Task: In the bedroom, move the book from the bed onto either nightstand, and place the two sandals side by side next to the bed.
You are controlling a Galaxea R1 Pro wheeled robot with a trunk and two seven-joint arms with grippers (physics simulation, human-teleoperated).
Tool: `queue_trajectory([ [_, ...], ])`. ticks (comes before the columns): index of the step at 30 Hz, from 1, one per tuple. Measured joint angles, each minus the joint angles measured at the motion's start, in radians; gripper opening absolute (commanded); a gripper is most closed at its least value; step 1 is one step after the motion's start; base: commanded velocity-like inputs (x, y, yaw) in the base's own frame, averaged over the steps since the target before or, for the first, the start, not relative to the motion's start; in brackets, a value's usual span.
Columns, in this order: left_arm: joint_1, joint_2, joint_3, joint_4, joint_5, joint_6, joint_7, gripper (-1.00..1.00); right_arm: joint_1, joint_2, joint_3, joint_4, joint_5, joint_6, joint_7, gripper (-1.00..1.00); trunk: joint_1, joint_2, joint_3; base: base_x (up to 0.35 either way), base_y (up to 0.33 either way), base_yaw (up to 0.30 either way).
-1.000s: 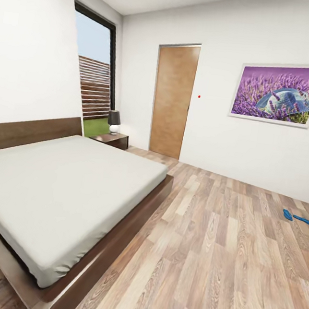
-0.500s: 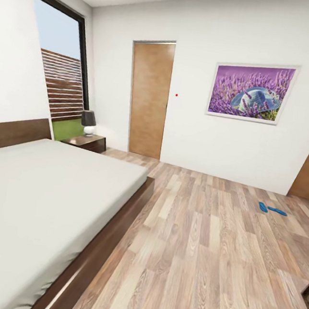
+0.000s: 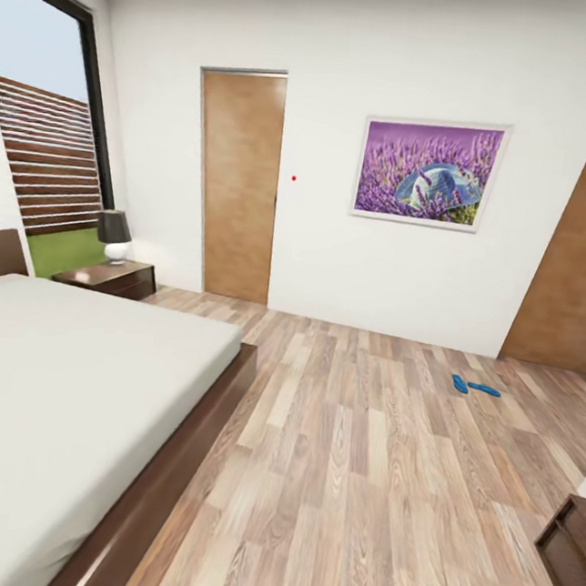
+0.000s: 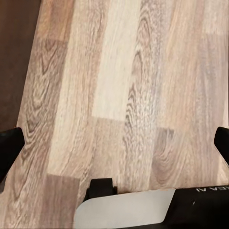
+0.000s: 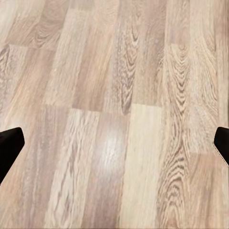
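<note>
Bright blue sandals (image 3: 470, 385) are lying on the pale wood-grain floor (image 3: 352, 484), well away from the light-grey, dark-brown-framed bed (image 3: 61, 393).

Head camera surveys the bedroom; both wrist cameras face the floor (image 3: 370, 486) closely.

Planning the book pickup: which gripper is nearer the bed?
Left, likely. The left gripper hangs over floor beside the bed frame's dark edge; the right gripper hangs over floor farther off.

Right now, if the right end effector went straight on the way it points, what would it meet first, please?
Most likely the wood-plank floor; nothing lies between its open fingertips and the boards, though depth is unclear.
</note>
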Motion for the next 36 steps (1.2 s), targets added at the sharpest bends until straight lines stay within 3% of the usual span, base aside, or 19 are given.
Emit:
queue_trajectory([
  [28,0.0,0.002,0.002,0.0,0.001,-0.004,0.002,1.0,0.0,0.0,0.004,0.001,0.005,0.0,0.0,1.0,0.0,0.0,0.007,0.33,0.0,-0.256],
  [36,0.0,0.002,0.002,0.0,0.001,-0.004,0.002,1.0,-0.001,0.0,0.005,0.002,0.005,0.0,0.0,1.0,0.0,0.0,0.007,0.33,0.0,-0.079],
])
